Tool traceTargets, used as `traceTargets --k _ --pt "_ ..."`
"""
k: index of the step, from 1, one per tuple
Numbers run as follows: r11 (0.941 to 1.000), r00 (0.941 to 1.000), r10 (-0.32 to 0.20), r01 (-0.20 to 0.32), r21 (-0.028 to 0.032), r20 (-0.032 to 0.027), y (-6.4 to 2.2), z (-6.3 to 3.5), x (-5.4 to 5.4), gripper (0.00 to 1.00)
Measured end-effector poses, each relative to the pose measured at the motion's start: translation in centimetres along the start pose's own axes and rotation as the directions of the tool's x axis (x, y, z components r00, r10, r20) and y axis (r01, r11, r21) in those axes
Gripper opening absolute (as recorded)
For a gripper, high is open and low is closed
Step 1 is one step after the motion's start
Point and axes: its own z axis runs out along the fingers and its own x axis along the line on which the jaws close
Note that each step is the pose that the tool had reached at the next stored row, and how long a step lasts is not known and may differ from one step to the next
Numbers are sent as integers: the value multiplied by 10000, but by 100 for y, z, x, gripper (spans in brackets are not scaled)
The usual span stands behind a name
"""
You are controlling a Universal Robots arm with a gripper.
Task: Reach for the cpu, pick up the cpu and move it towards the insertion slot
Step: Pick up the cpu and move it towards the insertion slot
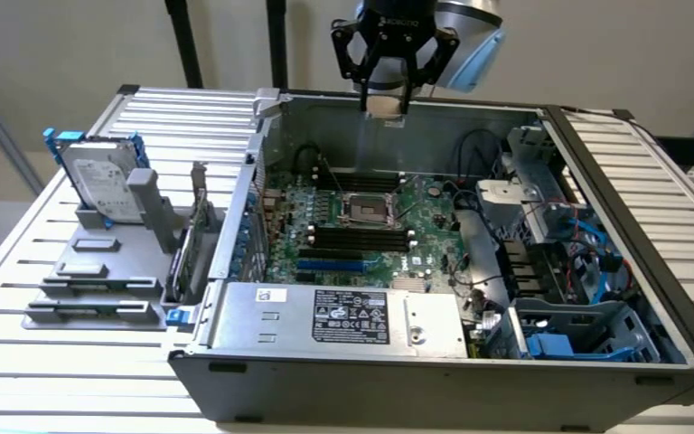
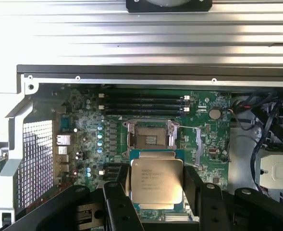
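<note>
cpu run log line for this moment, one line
phase: carry | end effector: shut on cpu | position: above open case, over its motherboard | insertion slot: empty, cpu not seated

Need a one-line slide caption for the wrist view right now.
Black gripper holding the square silver-grey cpu above the green motherboard, short of the metal-framed insertion slot.
</note>
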Motion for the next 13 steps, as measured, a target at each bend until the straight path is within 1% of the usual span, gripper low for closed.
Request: traceTargets --k 2,13 --pt "10000 10000 -1 1 -10 0 0 0 0 55" --pt "10000 10000 0 0 -10 0 0 0 0 55"
